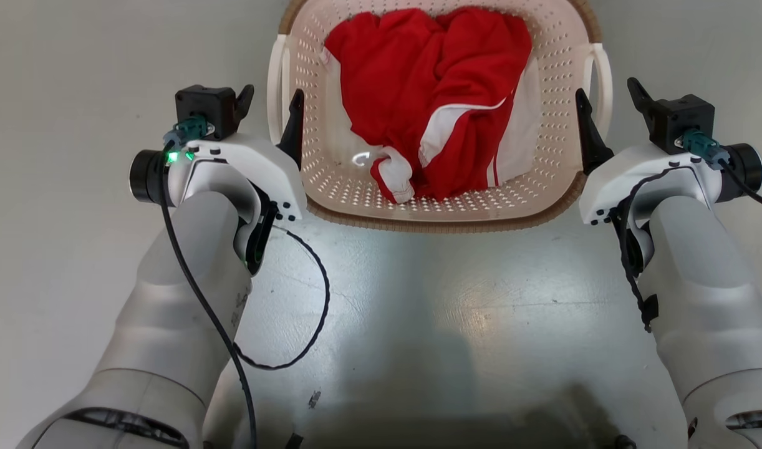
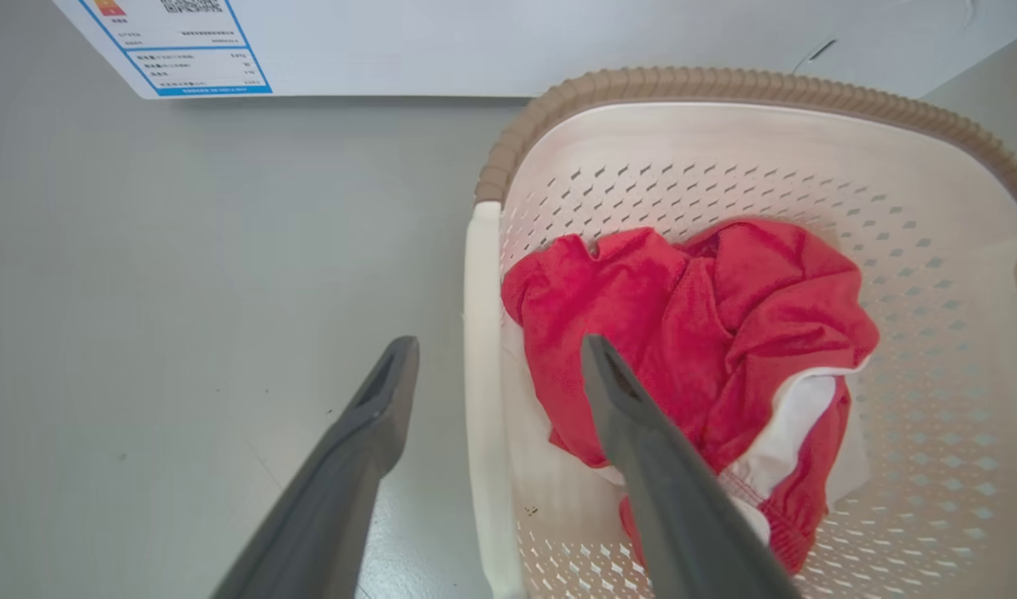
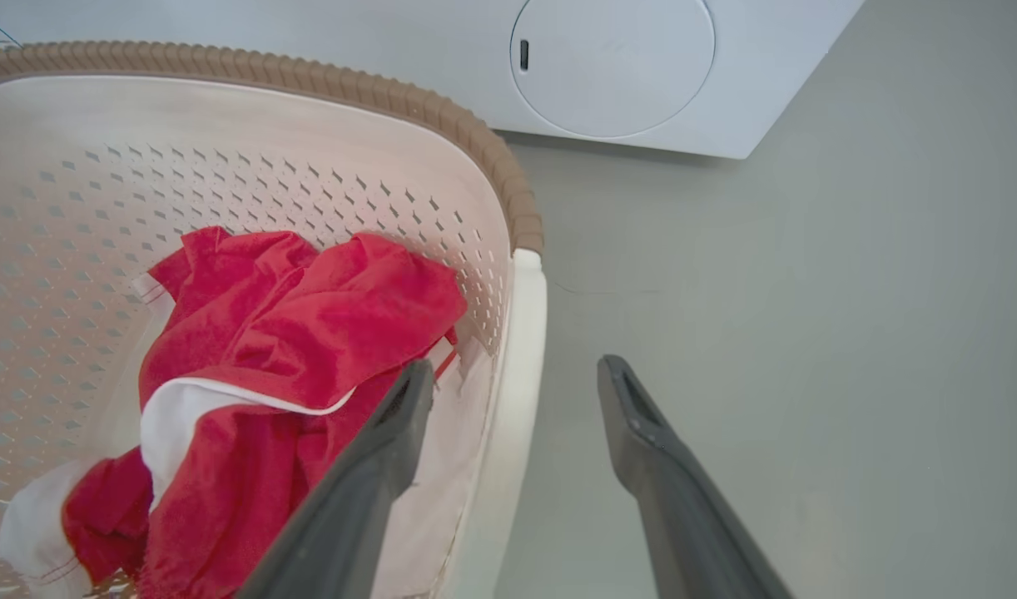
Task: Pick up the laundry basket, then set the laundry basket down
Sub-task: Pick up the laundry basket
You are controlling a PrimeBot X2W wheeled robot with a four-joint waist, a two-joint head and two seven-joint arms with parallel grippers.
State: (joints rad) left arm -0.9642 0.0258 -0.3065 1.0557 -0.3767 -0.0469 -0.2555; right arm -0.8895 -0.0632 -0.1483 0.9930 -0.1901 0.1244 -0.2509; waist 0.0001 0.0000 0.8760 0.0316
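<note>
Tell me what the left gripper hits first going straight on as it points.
Probably the white side loop handle of the cream-white perforated plastic laundry basket, lying between the left gripper's open jaws; depth is unclear.

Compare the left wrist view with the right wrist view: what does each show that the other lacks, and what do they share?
Left wrist view, not the right: a blue-bordered label in clear view on the white machine, and the open left gripper straddling a basket handle. Right wrist view, not the left: the machine's round door in clear view and the open right gripper straddling the opposite handle. Both: the laundry basket, its red-and-white clothing, grey floor.
</note>
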